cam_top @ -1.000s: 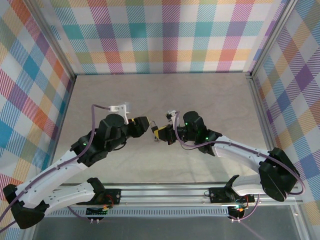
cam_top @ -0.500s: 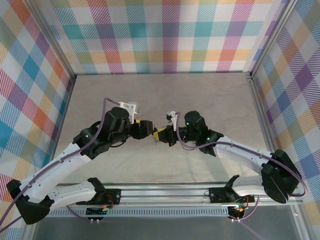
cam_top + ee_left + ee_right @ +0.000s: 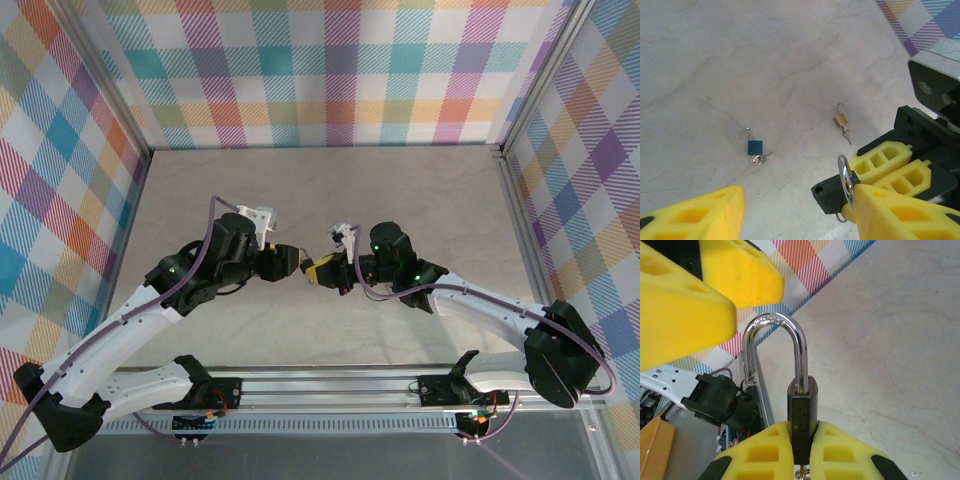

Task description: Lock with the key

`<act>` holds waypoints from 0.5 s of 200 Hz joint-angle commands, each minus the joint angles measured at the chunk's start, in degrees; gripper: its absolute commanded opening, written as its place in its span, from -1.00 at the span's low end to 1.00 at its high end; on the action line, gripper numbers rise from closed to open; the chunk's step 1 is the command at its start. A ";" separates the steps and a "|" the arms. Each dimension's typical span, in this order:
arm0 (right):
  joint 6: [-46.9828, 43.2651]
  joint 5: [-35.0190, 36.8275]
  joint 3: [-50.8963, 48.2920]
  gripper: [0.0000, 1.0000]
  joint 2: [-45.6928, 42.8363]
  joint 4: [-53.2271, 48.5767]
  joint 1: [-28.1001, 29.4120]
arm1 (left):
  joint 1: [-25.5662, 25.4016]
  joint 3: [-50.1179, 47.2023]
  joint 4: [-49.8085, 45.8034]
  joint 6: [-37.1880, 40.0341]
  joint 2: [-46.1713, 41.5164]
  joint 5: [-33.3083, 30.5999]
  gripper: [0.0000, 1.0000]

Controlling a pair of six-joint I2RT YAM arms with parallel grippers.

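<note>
Overhead, the two arms met tip to tip above the desk (image 3: 420, 190). The right pincer (image 3: 801, 426) was clamped on the black padlock (image 3: 801, 407), its body squeezed between the yellow pads (image 3: 760, 450) and its shackle (image 3: 774, 322) pointing away from the wrist. The shackle stood open, one leg seated in the body and the other free beside it. The left pincer (image 3: 800, 197) faced the right one, fingers well apart, nothing gripped. One finger (image 3: 900, 215) sat just beside the shackle; contact was not clear. A small metal loop (image 3: 840, 218) hung under the padlock body; I could not tell whether it was the key. Beyond the left pincer, on the desk, lay a blue lock (image 3: 755, 147) and, further right, a brass lock (image 3: 841, 120). Both shackles looked open. A key (image 3: 846, 135) lay at the brass lock's base.
</note>
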 commanded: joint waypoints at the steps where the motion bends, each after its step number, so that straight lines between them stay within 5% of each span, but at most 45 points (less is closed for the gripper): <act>1: -1.01 -2.31 1.18 -1.00 0.24 1.03 -0.01 | 0.53 -1.00 1.20 0.50 0.18 1.86 0.17; 100: -1.10 -3.81 0.99 -1.00 -0.20 1.37 -0.01 | 0.67 -1.87 0.33 3.01 1.42 0.88 -0.02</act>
